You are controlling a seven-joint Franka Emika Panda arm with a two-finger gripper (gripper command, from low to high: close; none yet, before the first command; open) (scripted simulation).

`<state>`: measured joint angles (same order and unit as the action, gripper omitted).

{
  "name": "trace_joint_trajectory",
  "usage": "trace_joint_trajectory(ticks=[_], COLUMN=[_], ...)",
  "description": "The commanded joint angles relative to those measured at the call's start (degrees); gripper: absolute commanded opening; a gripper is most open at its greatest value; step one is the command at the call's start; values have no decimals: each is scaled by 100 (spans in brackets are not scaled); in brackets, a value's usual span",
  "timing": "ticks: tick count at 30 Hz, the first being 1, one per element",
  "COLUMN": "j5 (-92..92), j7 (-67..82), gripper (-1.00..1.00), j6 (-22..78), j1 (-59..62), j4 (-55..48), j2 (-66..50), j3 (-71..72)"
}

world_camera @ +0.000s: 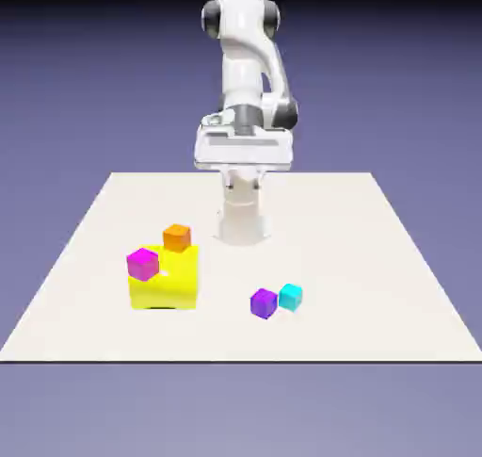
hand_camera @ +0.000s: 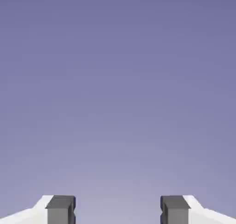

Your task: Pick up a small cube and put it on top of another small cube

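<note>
1. Holding nothing, my pincer (hand_camera: 118, 210) is spread wide, high above the table (world_camera: 329, 210).
2. The cyan cube (world_camera: 291, 297) sits just beside the purple cube (world_camera: 264, 303), right of the yellow block (world_camera: 165, 285) in the exterior view. With so little room between them, a finger of mine coming down there could knock the purple cube or land on top of it.
3. Only the exterior view shows me the cubes; my hand view has just backdrop and my two fingertips, yet shows their spread far more clearly.

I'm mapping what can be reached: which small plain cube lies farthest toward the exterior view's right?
The cyan one, just right of the purple cube.
</note>
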<state>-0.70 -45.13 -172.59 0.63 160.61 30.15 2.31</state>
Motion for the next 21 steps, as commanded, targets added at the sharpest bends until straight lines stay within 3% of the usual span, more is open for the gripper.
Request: trace_joint_trajectory(ticks=[1, 17, 21], j5=[-58, -991, -726], j7=[-222, -3765, -4101], gripper=[0, 0, 0], j6=[117, 1992, 1691], j1=[110, 1860, 1633], j4=[-32, -546, -595], j2=[-208, -3530, -4071], j3=[192, 3256, 3033])
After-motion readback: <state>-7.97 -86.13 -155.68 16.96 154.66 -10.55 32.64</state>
